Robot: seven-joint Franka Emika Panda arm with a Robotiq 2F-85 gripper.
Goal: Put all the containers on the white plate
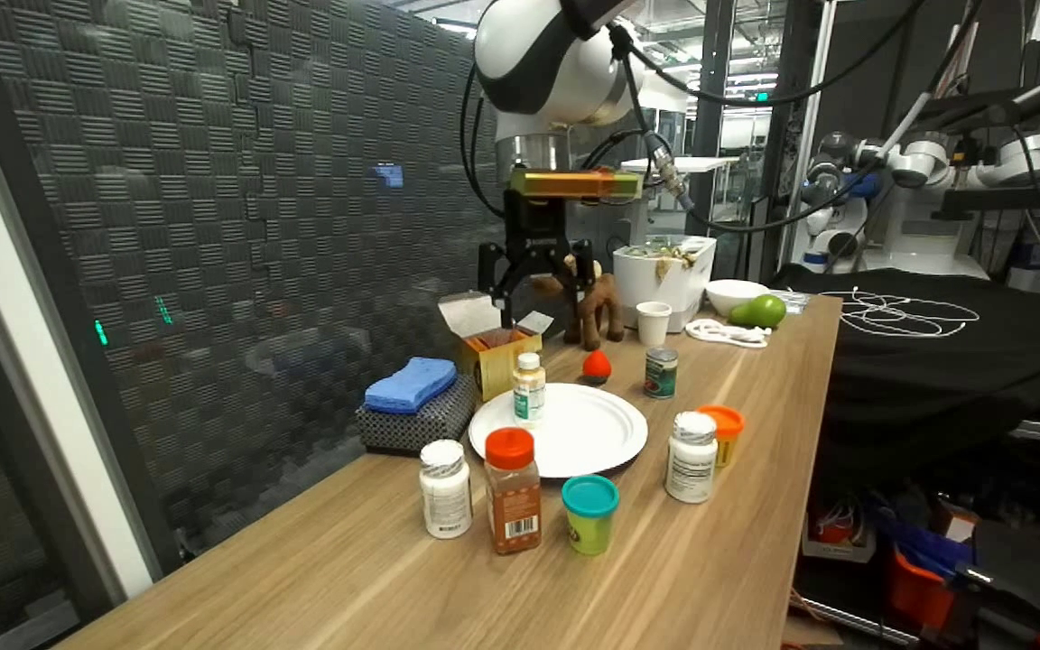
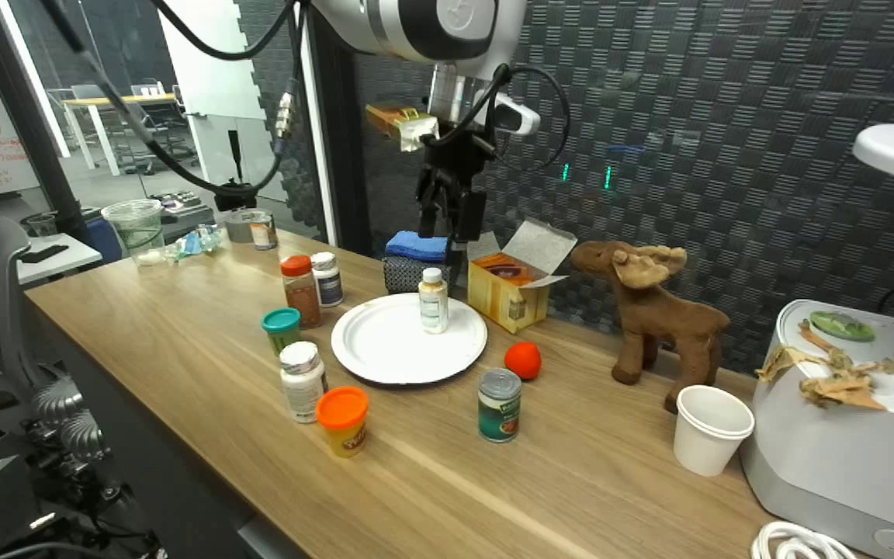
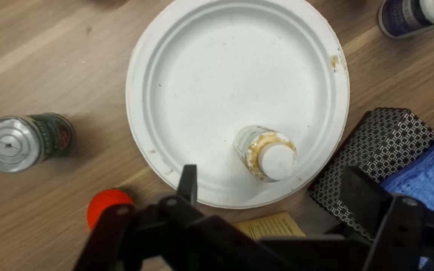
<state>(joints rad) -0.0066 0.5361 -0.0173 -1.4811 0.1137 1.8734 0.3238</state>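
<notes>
The white plate (image 1: 588,442) lies on the table and holds one upright pill bottle (image 3: 254,154) with a white cap. My gripper (image 3: 272,178) is open and empty above the plate's back edge, near the open yellow box; it also shows in both exterior views (image 1: 540,293) (image 2: 447,221). Off the plate stand a white bottle (image 1: 446,492), a red-lidded spice jar (image 1: 513,501), a teal-lidded tub (image 1: 590,519), another white bottle (image 1: 691,465), an orange-lidded tub (image 2: 343,423) and a green can (image 2: 499,407). The can also shows in the wrist view (image 3: 17,143).
A yellow open box (image 2: 505,291), a patterned dark box (image 1: 416,424) with a blue sponge (image 1: 412,384) and a red ball-like object (image 2: 523,360) border the plate. A plush moose (image 2: 649,310), paper cups (image 2: 711,431) and a white planter (image 1: 664,275) stand beyond.
</notes>
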